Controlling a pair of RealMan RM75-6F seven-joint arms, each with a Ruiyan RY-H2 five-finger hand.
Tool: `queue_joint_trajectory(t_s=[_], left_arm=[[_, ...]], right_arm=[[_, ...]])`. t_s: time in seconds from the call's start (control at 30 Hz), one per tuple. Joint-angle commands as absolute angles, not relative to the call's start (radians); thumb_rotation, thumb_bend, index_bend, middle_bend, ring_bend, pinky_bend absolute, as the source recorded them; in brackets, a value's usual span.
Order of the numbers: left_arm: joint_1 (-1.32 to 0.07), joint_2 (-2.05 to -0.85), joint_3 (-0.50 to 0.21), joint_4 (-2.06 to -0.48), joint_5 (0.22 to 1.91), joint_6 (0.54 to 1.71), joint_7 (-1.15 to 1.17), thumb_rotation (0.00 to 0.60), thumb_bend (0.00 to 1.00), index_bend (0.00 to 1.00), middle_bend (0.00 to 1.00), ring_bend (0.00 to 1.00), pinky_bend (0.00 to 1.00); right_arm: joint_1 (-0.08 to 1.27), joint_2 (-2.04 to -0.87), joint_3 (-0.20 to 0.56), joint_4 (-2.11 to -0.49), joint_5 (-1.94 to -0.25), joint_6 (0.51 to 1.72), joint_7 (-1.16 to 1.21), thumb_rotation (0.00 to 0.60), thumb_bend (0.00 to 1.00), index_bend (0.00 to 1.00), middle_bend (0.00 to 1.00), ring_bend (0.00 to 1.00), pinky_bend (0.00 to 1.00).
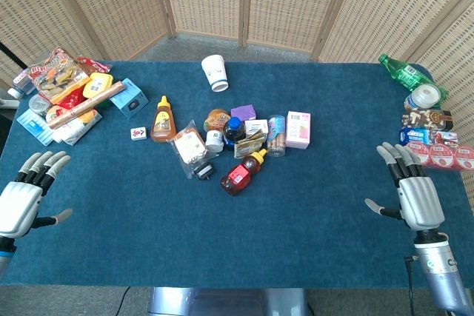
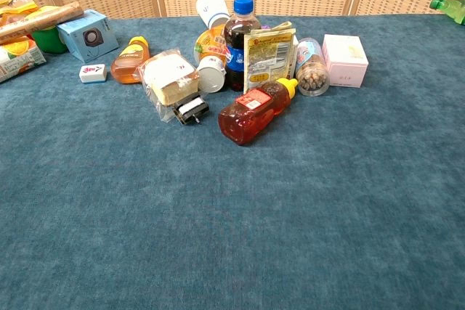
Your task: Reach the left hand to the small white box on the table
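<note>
The small white box [image 1: 138, 133] [image 2: 92, 72], with a red mark on top, lies on the blue table left of an amber honey bottle [image 1: 163, 118] [image 2: 129, 59]. My left hand [image 1: 26, 192] hovers at the table's near left edge, fingers spread and empty, well short of the box and to its near left. At the near right edge my right hand [image 1: 413, 192] is likewise spread and holds nothing. Neither hand shows in the chest view.
A cluster sits mid-table: a red syrup bottle [image 1: 243, 172], a wrapped sandwich [image 1: 189, 146], a cola bottle [image 2: 240, 41], a pink box [image 1: 298, 129] and a paper cup [image 1: 215, 72]. Snack packs and a blue box [image 1: 130, 97] crowd the far left. Bottles and cups line the right edge.
</note>
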State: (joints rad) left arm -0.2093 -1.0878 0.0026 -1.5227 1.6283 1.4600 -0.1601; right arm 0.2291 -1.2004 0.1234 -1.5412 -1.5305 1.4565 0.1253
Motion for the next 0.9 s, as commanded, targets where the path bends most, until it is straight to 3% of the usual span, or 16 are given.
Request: queue_joint_trajectory(t_s=[0.03,0.27,0.53,0.9], left_arm=[[-0.209,-1.086,0.003,-1.523,1.625,1.456,-0.160,0.600,0.15,0.00,0.00,0.00,0.00],[-0.227,-1.079,-0.014,-1.533,1.595,1.421,-0.153,0.600,0.15,0.00,0.00,0.00,0.04],[-0.338,-1.061,-0.069,-1.550,1.487,1.221,-0.113,0.600,0.16,0.00,0.00,0.00,0.10],[-0.509,-1.123,-0.160,-1.520,1.292,0.975,0.024,0.600,0.15,0.00,0.00,0.00,0.15]], right_arm=[[0.229,-1.200,0.123,-1.542,-1.531,1.456,0.126,0.600,0.00,0.00,0.00,0.00,0.00],[0.228,-1.200,0.125,-1.542,-1.530,1.461,0.126,0.600,0.00,0.00,0.00,0.00,0.00],[0.227,-1.200,0.127,-1.543,-1.525,1.461,0.129,0.600,0.00,0.00,0.00,0.00,0.00],[0.226,-1.200,0.131,-1.541,-1.517,1.460,0.135,0.600,0.00,0.00,0.00,0.00,0.00]])
